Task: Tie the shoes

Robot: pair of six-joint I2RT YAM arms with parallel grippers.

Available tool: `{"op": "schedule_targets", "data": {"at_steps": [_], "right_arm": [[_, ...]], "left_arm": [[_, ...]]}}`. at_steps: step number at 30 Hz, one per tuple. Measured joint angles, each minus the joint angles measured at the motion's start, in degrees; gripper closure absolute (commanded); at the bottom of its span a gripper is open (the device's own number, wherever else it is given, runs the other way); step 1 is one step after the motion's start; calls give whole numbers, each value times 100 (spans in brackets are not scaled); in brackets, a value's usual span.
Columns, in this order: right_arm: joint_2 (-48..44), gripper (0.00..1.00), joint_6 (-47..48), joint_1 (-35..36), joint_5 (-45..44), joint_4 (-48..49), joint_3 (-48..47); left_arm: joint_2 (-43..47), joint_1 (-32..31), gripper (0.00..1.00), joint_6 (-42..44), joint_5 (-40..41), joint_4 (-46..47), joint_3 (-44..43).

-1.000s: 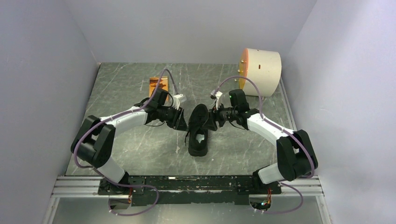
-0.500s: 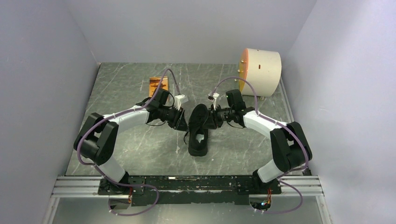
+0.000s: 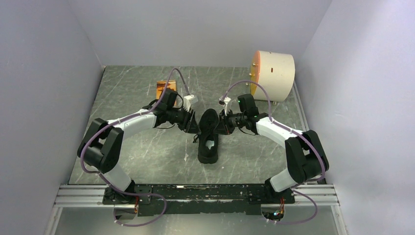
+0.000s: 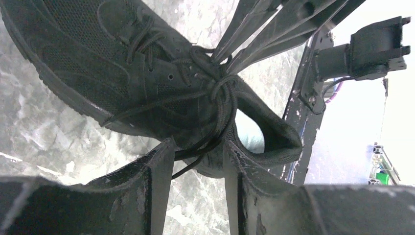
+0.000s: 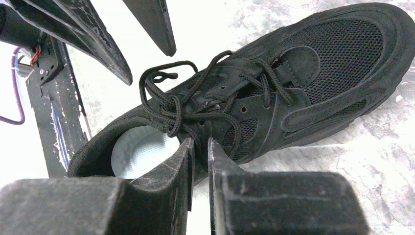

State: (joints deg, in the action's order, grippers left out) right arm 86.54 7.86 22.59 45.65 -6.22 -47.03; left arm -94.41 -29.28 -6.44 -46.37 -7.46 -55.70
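The black shoe (image 3: 207, 147) lies mid-table, toe pointing away, between both arms. Its thin black laces (image 5: 171, 110) are bunched in a loose tangle over the tongue, above the pale insole (image 5: 139, 152). My right gripper (image 5: 199, 147) sits at the shoe's right side, fingers pinched to a thin gap on a lace strand near the collar. My left gripper (image 4: 198, 154) is at the shoe's left side (image 4: 98, 63), open, with a lace loop (image 4: 218, 139) running between its fingertips. In the top view the left gripper (image 3: 195, 128) and right gripper (image 3: 223, 126) flank the lacing.
A beige cylinder (image 3: 273, 74) with an orange face stands at the back right. An orange block (image 3: 164, 89) lies behind the left arm. Grey walls close in three sides, and a metal rail (image 3: 195, 195) runs along the near edge.
My right gripper has closed down onto a lace at the shoe's side. My left gripper has opened a little and moved closer to the shoe.
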Motion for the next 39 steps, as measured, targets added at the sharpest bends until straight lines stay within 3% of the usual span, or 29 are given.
{"op": "schedule_targets", "data": {"at_steps": [5,8,12,16,23,26,33,36,39], "right_arm": [[-4,93,2,0,0,-7,2],[-4,79,9,0,0,-11,2],[-66,71,9,0,-17,-37,2],[-229,63,7,-4,-155,9,46],[-304,60,9,-4,-295,76,116],[-254,64,11,-4,-286,79,103],[48,86,-17,-2,42,76,-11],[55,95,-33,-4,114,79,-20],[52,100,-28,-4,131,79,-20]], "left_arm": [[0,0,50,-181,-55,162,-166],[-70,-11,53,-188,-61,127,-326],[-337,-87,64,-131,-42,28,-564],[-490,-153,62,-127,-26,-107,-566],[-527,-195,59,-181,-42,-94,-566],[-586,-275,57,-177,-48,-98,-577],[-638,-396,59,-175,-68,-109,-579],[-647,-396,65,-170,-79,-127,-579],[-649,-398,82,-155,-98,-146,-579]]}}
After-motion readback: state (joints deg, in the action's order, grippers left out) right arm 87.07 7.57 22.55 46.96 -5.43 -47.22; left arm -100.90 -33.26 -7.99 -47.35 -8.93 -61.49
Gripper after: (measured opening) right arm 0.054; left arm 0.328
